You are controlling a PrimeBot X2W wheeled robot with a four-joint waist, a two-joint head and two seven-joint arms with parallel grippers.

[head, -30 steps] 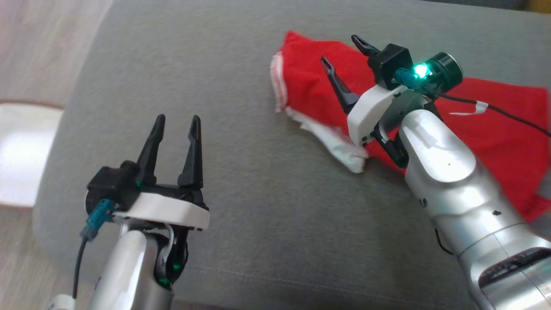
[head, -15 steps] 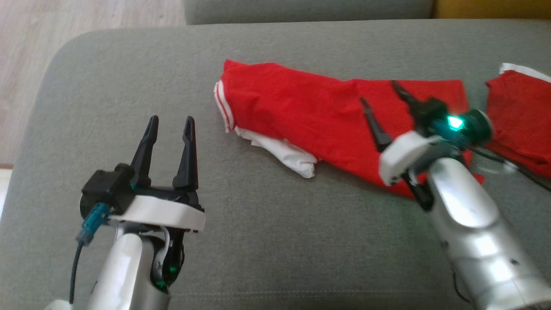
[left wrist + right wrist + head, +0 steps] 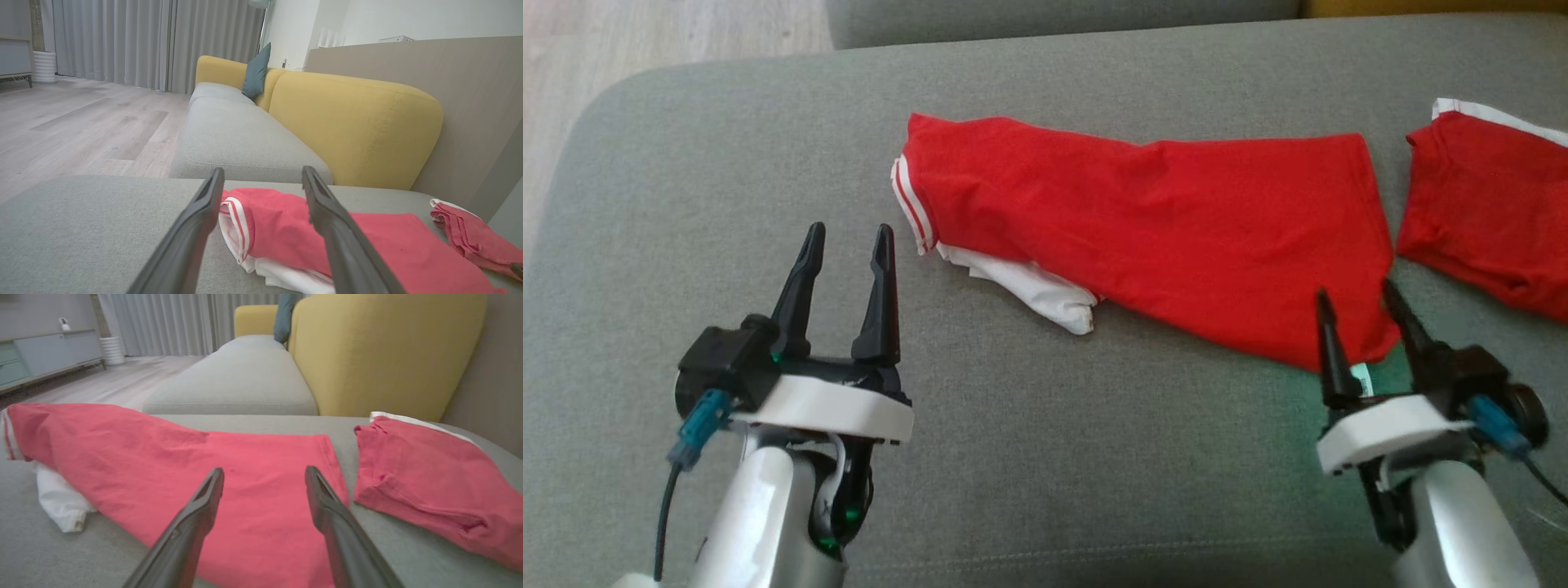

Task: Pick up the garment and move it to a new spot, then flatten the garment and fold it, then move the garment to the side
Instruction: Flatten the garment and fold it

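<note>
The garment (image 3: 1143, 220) is a red shirt with white trim, lying spread in a long band across the grey sofa cushion (image 3: 1029, 457). A white part (image 3: 1045, 294) sticks out under its left end. My left gripper (image 3: 849, 230) hovers open and empty to the left of the garment's striped edge (image 3: 235, 220). My right gripper (image 3: 1356, 291) stands open and empty at the garment's near right corner. In the right wrist view the garment (image 3: 171, 457) lies just ahead of that gripper (image 3: 264, 470). The left wrist view looks between the left gripper's (image 3: 262, 171) fingers at the garment (image 3: 282, 220).
A second red garment (image 3: 1486, 212), folded, lies at the cushion's right, a narrow gap away (image 3: 425, 477). A yellow backrest (image 3: 351, 126) rises behind the cushion. Another grey cushion (image 3: 241, 384) extends beyond. Wooden floor (image 3: 645, 33) lies past the cushion's left edge.
The head camera has shifted. My right arm has drawn back from above the garment to its near right corner. The left gripper has moved nearer the garment's striped edge.
</note>
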